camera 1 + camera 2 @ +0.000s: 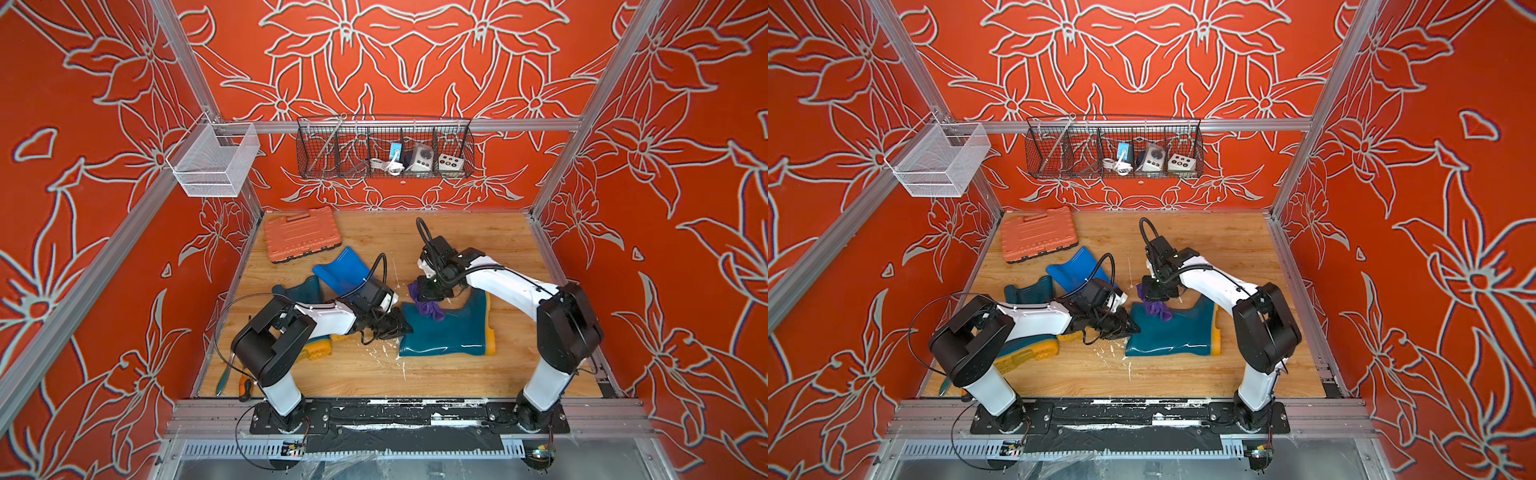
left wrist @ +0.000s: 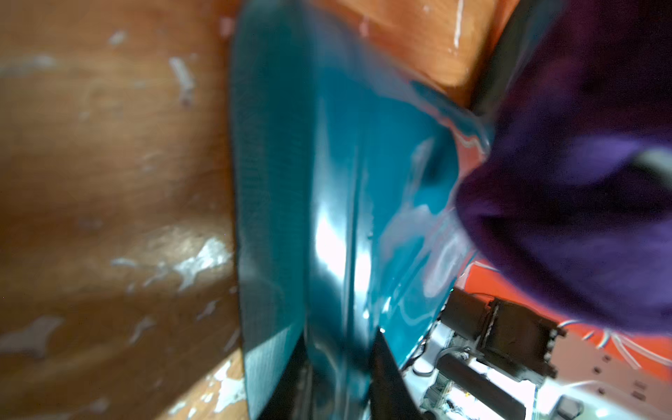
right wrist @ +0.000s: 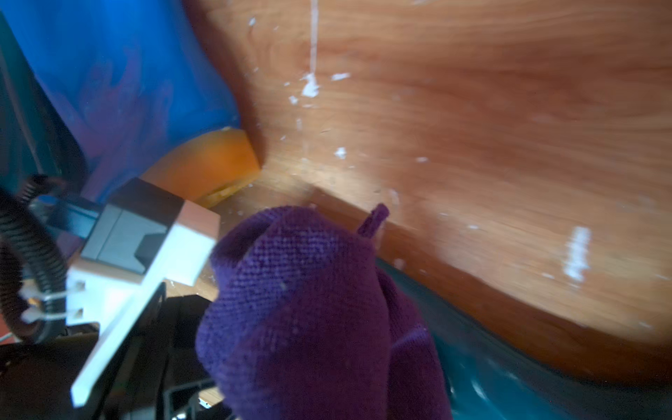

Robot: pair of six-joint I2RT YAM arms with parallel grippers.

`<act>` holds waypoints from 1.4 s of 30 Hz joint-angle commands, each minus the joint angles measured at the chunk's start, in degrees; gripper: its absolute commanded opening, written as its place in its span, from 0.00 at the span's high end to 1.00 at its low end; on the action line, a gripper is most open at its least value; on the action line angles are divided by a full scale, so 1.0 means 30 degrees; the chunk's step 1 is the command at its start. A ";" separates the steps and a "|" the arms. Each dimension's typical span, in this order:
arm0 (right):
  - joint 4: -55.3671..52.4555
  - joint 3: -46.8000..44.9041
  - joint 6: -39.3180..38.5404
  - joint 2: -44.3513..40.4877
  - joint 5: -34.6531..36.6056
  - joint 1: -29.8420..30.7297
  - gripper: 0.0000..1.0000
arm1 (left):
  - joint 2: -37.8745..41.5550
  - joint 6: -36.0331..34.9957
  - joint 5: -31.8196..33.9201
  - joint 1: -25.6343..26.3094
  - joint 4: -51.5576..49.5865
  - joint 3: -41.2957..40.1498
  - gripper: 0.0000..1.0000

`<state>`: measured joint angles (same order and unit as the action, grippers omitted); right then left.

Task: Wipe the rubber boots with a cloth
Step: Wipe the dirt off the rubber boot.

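Note:
A dark teal rubber boot (image 1: 449, 332) (image 1: 1171, 332) lies on its side mid-table, yellow sole to the right. My left gripper (image 1: 405, 326) (image 1: 1133, 326) is at its open top, and in the left wrist view my left gripper (image 2: 340, 345) has its black fingers (image 2: 382, 363) shut on the teal boot's (image 2: 327, 182) rim wall. My right gripper (image 1: 428, 297) (image 1: 1154, 297) is shut on the bunched purple cloth (image 1: 432, 309) (image 3: 309, 309), which rests on the shaft's far edge. A bright blue boot (image 1: 343, 270) (image 3: 127, 72) and a second teal boot (image 1: 303, 291) lie left, partly under my left arm.
An orange tool case (image 1: 301, 235) lies at the back left. On the back rail hangs a black wire basket (image 1: 384, 149) with small devices, and on the left rail a white mesh basket (image 1: 216, 160). Two hand tools (image 1: 232, 382) lie at the front-left corner. White smears mark the wooden tabletop (image 1: 478, 241).

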<state>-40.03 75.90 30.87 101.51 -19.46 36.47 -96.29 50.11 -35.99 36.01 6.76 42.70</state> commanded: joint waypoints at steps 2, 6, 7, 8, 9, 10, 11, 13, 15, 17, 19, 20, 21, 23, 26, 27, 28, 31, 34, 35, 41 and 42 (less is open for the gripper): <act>0.0663 0.0107 0.0673 0.0795 -0.1334 0.0266 1.00 | 0.0682 -0.0089 -0.0196 0.0009 -0.0873 0.0144 0.94; -0.0112 -0.0659 0.0061 0.0694 -0.0925 -0.0381 1.00 | 0.0993 -0.0378 0.0009 -0.0063 -0.1614 0.0240 1.00; -0.0154 -0.1229 -0.0011 0.0454 -0.0899 -0.0816 1.00 | 0.1074 -0.0440 0.0070 -0.0043 -0.1751 0.0240 1.00; -0.0140 -0.1876 -0.0037 0.0155 -0.0868 -0.1322 1.00 | 0.1164 -0.0471 0.0141 -0.0051 -0.1825 0.0211 1.00; -0.0090 -0.2484 -0.0073 -0.0157 -0.0813 -0.1819 1.00 | 0.1283 -0.0472 0.0188 -0.0052 -0.1819 0.0182 1.00; -0.0053 -0.2864 -0.0093 -0.0402 -0.0792 -0.2212 1.00 | 0.1331 -0.0472 0.0240 -0.0050 -0.1808 0.0131 1.00; -0.0111 -0.3027 -0.0166 -0.0570 -0.0734 -0.2467 1.00 | 0.1364 -0.0444 0.0275 -0.0050 -0.1816 0.0138 1.00; -0.0320 -0.2607 -0.0286 -0.0479 -0.0750 -0.2459 1.00 | 0.1266 -0.0335 0.0292 0.0003 -0.1761 0.0174 1.00; -0.0130 -0.1735 0.0070 0.0108 -0.1140 -0.1934 1.00 | 0.1080 -0.0296 0.0299 0.0136 -0.1757 0.0420 1.00; 0.0291 -0.0661 0.0517 0.0896 -0.1455 -0.0940 1.00 | 0.1028 -0.0376 0.0463 0.0312 -0.1945 0.0670 1.00; 0.0785 0.0540 0.0942 0.1841 -0.1890 0.0207 1.00 | 0.1152 -0.0435 0.0682 0.0452 -0.2133 0.0818 1.00; 0.1171 0.1041 0.1149 0.2275 -0.2153 0.0789 1.00 | 0.1230 -0.0457 0.0757 0.0448 -0.2181 0.0826 1.00; 0.1595 0.1412 0.1291 0.2678 -0.2519 0.1241 1.00 | 0.1352 -0.0472 0.0886 0.0463 -0.2265 0.0804 1.00; 0.1555 0.1734 0.1204 0.3174 -0.2617 0.1474 1.00 | 0.1767 -0.0587 0.1433 0.0419 -0.2561 0.0604 1.00; 0.1796 0.0157 0.1069 0.2907 -0.2869 0.0329 1.00 | 0.2045 -0.0454 0.1742 0.0419 -0.2308 0.0299 1.00; 0.1830 -0.0728 0.1049 0.2591 -0.2861 -0.0366 1.00 | 0.1991 -0.0428 0.1687 0.0419 -0.2230 0.0312 1.00; 0.1765 -0.1479 0.0846 0.2203 -0.2697 -0.1071 1.00 | 0.1979 -0.0414 0.1655 0.0419 -0.2198 0.0299 1.00; 0.0247 -0.3072 -0.0920 0.0747 -0.1086 -0.3332 1.00 | 0.2059 -0.0385 0.1734 0.0419 -0.2170 0.0241 1.00; -0.1732 -0.3399 -0.2673 -0.0630 0.0764 -0.4935 1.00 | 0.2126 -0.0384 0.1810 0.0419 -0.2167 0.0183 1.00; -0.2107 -0.3295 -0.2922 -0.0984 0.1199 -0.5125 1.00 | 0.2126 -0.0384 0.1852 0.0419 -0.2160 0.0182 1.00; -0.1270 -0.1392 -0.1379 -0.0428 0.0091 -0.2758 1.00 | 0.2250 -0.0178 0.2085 0.0448 -0.2021 0.0182 1.00; -0.1041 -0.0667 -0.1121 0.0110 -0.0062 -0.1721 1.00 | 0.2360 -0.0179 0.2155 0.0448 -0.2046 0.0153 1.00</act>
<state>-43.35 69.71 25.96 99.37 -19.03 24.69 -91.31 49.32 -30.74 37.19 -0.51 43.75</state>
